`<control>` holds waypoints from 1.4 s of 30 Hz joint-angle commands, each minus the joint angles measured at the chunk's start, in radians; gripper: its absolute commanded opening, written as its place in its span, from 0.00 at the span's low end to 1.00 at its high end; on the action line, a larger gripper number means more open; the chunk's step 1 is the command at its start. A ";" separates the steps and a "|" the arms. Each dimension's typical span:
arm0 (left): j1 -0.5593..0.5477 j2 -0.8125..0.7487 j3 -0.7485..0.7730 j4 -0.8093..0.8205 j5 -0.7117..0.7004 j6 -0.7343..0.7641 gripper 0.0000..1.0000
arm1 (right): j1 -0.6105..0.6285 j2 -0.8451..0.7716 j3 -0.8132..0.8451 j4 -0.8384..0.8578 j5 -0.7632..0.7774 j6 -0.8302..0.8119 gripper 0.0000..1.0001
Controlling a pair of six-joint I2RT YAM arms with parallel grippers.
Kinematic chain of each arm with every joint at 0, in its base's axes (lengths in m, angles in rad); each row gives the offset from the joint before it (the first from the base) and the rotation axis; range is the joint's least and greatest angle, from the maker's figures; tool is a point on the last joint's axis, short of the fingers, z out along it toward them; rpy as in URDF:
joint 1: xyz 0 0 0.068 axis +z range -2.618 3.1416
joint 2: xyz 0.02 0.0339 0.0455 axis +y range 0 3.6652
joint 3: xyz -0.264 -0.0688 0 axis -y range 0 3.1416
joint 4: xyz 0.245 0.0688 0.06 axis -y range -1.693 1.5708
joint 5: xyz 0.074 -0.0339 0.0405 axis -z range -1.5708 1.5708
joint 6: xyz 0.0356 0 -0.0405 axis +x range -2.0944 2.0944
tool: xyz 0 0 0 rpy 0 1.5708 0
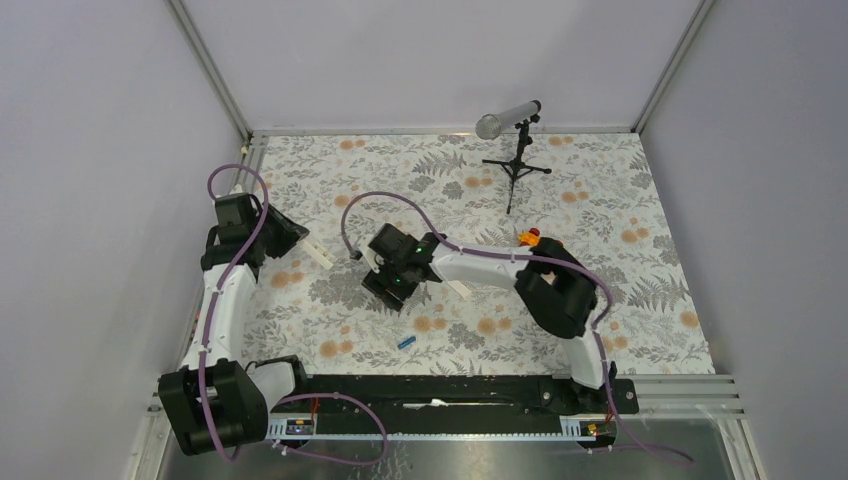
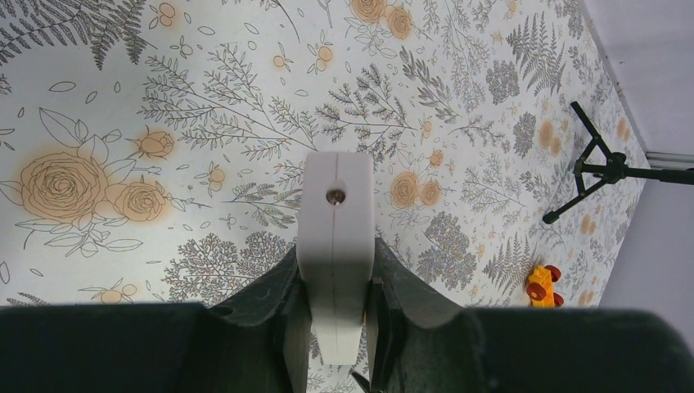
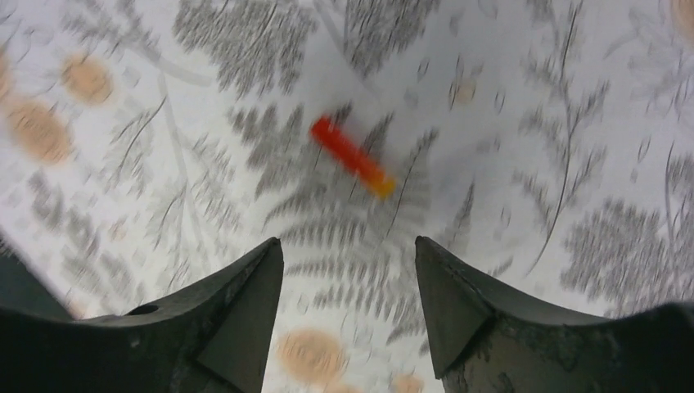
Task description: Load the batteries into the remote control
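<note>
My left gripper [image 1: 290, 236] is shut on one end of the slim white remote control [image 1: 320, 252] and holds it over the mat at the left. In the left wrist view the remote's [image 2: 335, 221] edge, with a small screw, sticks out between the fingers of the gripper [image 2: 335, 254]. My right gripper [image 1: 393, 280] is open and empty at mid-table. In its blurred wrist view a red battery [image 3: 350, 155] lies on the mat just ahead of the open gripper [image 3: 348, 258]. A blue battery [image 1: 406, 341] lies nearer the front edge.
A small loose white cover piece [image 1: 457, 288] lies beside the right arm. An orange toy car [image 1: 530, 237] stands at mid-right and shows in the left wrist view [image 2: 542, 285]. A telescope on a black tripod [image 1: 515, 160] stands at the back. Grey walls enclose the floral mat.
</note>
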 commanded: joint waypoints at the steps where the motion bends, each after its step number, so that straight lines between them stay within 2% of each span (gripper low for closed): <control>1: 0.005 -0.010 0.004 0.051 0.002 0.002 0.00 | 0.013 -0.254 -0.131 -0.062 -0.106 0.053 0.67; 5: 0.006 0.001 -0.007 0.064 0.009 -0.005 0.00 | 0.087 -0.385 -0.353 -0.059 -0.169 -0.086 0.69; 8: 0.006 0.013 -0.011 0.072 0.021 -0.012 0.00 | 0.140 -0.450 -0.435 -0.031 -0.198 -0.144 0.70; 17: 0.006 0.023 -0.007 0.073 0.016 0.001 0.00 | 0.243 -0.361 -0.430 -0.059 -0.005 -0.222 0.72; 31: 0.007 0.037 0.001 0.071 0.016 0.006 0.00 | 0.275 -0.315 -0.450 -0.004 0.041 -0.227 0.63; 36: 0.007 0.033 -0.002 0.069 0.013 0.008 0.00 | 0.278 -0.306 -0.448 0.008 0.036 -0.211 0.57; 42: 0.007 0.019 0.000 0.061 0.006 0.014 0.00 | 0.276 -0.315 -0.431 0.005 0.134 -0.147 0.57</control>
